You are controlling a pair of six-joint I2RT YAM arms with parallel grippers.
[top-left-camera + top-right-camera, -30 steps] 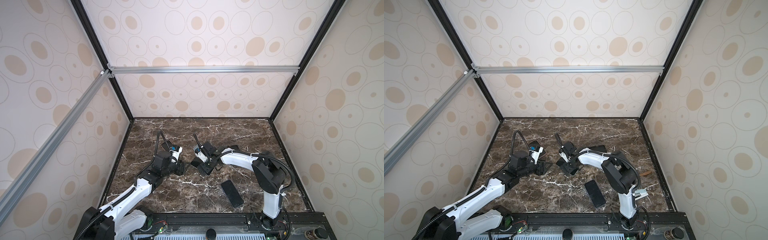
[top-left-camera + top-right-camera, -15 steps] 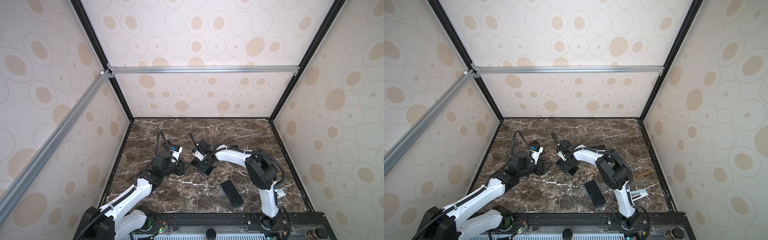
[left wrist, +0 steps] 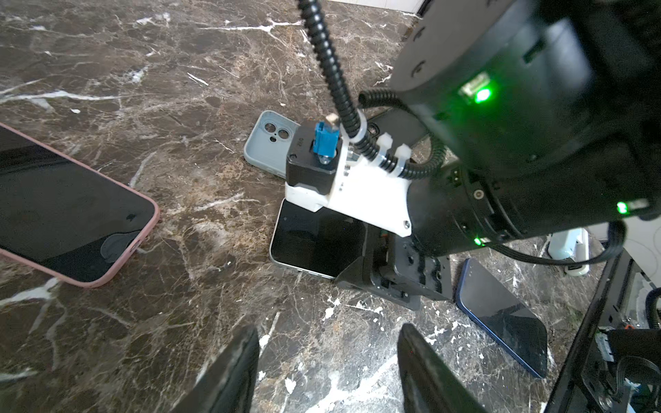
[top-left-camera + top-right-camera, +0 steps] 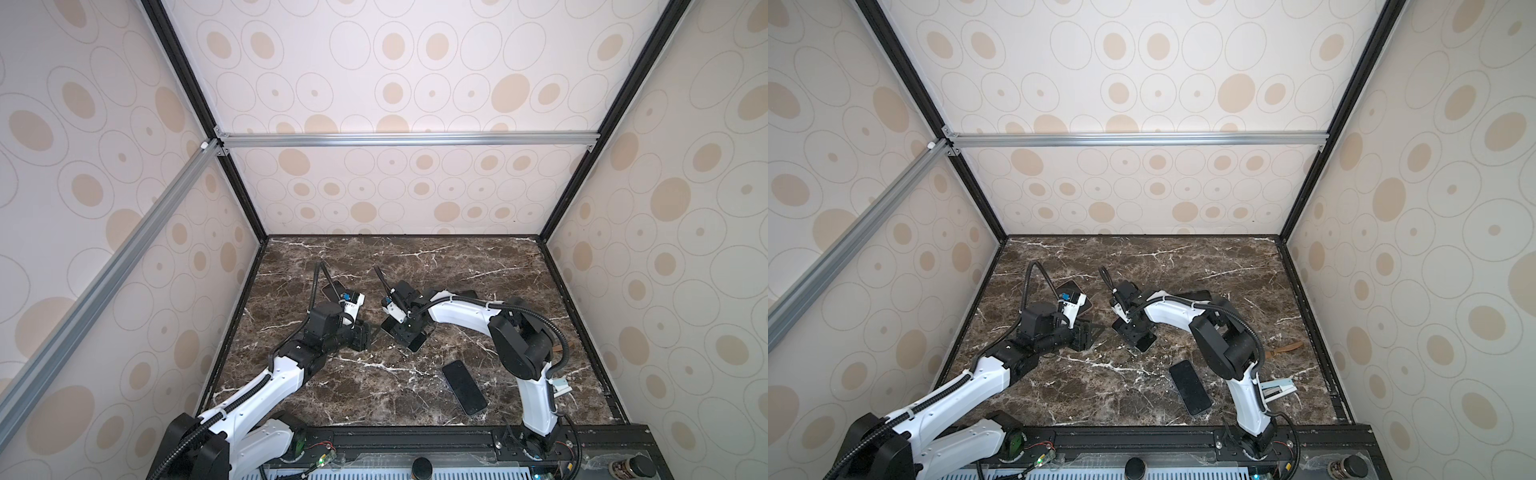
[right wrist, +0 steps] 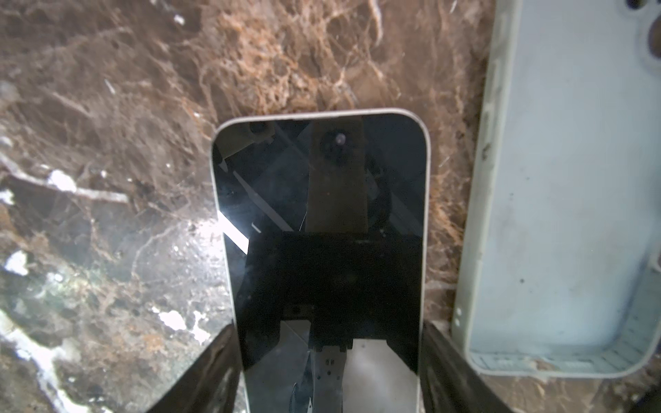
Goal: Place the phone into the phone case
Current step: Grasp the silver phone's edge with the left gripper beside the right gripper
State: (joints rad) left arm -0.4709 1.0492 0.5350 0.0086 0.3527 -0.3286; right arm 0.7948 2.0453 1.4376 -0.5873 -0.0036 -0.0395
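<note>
1. Largest risk: a slip. The phone [image 5: 322, 186] lies flat, screen up, about the table's centre (clock read in the top views, six at the arm bases). It is straddled by the right gripper [image 5: 329, 332], whose fingers [image 5: 214, 368] are set at both long edges. Whether it is firmly clamped cannot be told. A weak pinch on thin smooth edges is judged enough for a drop on lifting.
2. The phone case [image 5: 558, 214] lies open side up, just beside the phone at about twelve o'clock, hidden under the right arm in both top views. It is held by nothing, so it is judged liable to be shoved when pressed.
3. Reversed insertion is possible if the lens holes [image 3: 275, 133] are not matched.
4. No bracing is offered: the left gripper [image 3: 327, 368] is spread and empty, at nine o'clock of the phone.
5. Mix-up risk: a pink-cased phone [image 3: 71, 214] lies at ten o'clock and a blue-edged phone [image 3: 500, 314] at five.
6. Room: walls [image 4: 395, 83] are papered with beige circles and framed in black and aluminium.
7. Surface: the table [image 4: 478, 257] is dark brown marble, white-veined and glossy, and is judged slippery.
</note>
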